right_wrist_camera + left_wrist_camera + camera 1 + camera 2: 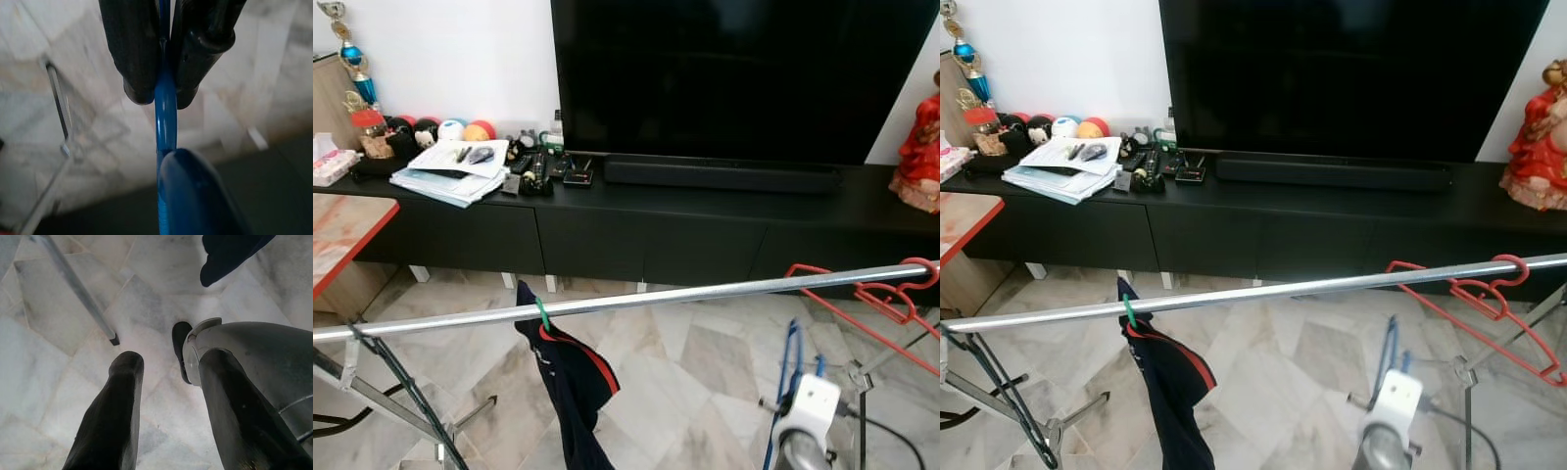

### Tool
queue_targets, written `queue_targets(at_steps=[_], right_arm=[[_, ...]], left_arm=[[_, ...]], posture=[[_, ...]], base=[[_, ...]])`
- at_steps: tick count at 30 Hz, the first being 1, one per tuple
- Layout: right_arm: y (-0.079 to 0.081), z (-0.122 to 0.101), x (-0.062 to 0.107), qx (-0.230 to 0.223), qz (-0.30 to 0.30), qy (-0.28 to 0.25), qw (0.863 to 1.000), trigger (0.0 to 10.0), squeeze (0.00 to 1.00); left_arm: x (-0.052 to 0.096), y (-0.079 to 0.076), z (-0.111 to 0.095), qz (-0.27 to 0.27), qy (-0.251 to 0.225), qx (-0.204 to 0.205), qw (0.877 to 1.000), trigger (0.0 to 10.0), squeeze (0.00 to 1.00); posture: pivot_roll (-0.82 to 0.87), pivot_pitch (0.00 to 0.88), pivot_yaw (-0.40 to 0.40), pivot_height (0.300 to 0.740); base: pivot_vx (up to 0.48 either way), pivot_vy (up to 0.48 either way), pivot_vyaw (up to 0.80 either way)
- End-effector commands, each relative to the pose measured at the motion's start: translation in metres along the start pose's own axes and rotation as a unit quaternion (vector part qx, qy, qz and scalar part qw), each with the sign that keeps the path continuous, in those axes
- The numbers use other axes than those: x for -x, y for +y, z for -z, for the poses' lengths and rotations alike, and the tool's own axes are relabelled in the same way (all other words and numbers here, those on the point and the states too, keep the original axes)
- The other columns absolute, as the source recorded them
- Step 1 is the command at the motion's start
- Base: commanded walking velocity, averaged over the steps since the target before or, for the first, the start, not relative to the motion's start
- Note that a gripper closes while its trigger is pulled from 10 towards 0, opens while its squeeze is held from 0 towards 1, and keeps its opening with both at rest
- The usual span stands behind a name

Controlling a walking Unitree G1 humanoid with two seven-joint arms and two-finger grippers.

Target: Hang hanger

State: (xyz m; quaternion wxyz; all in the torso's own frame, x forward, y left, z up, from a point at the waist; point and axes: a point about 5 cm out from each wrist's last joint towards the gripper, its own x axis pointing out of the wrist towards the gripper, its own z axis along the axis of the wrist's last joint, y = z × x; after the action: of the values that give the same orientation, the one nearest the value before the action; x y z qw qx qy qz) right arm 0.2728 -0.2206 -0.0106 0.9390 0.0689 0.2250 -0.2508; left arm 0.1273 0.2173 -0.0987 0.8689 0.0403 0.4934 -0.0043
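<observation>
The right gripper [163, 95] has its fingers clamped on a blue hanger [790, 377] below the rail [636, 300], while the left gripper [161, 367], fingers spread and apparently empty, hangs over the floor [58, 382] near dark cloth [230, 254].

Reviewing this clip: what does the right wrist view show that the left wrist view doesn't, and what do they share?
Right wrist view alone: the right hand shut on a blue hanger, its black fingers pinching the thin blue bar, with a dark band of TV cabinet low behind.

Left wrist view alone: the left hand open over the floor, holding nothing, beside a corner of the navy garment.

Both: marble floor tiles and a metal leg of the drying rack.
</observation>
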Motion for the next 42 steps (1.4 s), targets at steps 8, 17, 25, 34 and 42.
queue_targets(at_steps=[8,17,25,34,42], right_arm=[[0.009,-0.035,-0.006,-0.012,0.008,-0.078,0.997,10.0,0.00],[0.020,-0.057,-0.010,-0.010,-0.035,-0.110,0.993,10.0,0.00],[0.039,-0.064,-0.007,0.006,-0.101,-0.124,0.987,10.0,0.00],[0.046,-0.067,-0.006,-0.002,-0.130,-0.125,0.984,10.0,0.00],[0.057,-0.068,-0.004,0.021,-0.182,-0.121,0.976,10.0,0.00]], left_arm=[[0.000,-0.002,0.005,-0.004,0.015,-0.005,1.000,10.0,0.00],[0.003,0.004,0.010,-0.004,0.021,-0.009,1.000,10.0,0.00],[0.002,0.003,0.010,-0.002,0.020,-0.010,1.000,10.0,0.00],[-0.002,-0.009,0.003,0.002,0.026,-0.011,1.000,10.0,0.00],[-0.006,-0.023,-0.007,0.009,0.024,-0.012,1.000,10.0,0.00]], posture=[[0.04,0.000,-0.011,0.740],[0.04,0.000,-0.010,0.740],[0.04,0.000,-0.011,0.740],[0.04,0.000,-0.012,0.740],[0.05,0.005,-0.013,0.740]], base=[[0.000,0.000,0.00],[0.000,0.000,0.00],[0.000,0.000,0.00],[0.000,0.000,0.00],[0.000,0.000,0.00]])
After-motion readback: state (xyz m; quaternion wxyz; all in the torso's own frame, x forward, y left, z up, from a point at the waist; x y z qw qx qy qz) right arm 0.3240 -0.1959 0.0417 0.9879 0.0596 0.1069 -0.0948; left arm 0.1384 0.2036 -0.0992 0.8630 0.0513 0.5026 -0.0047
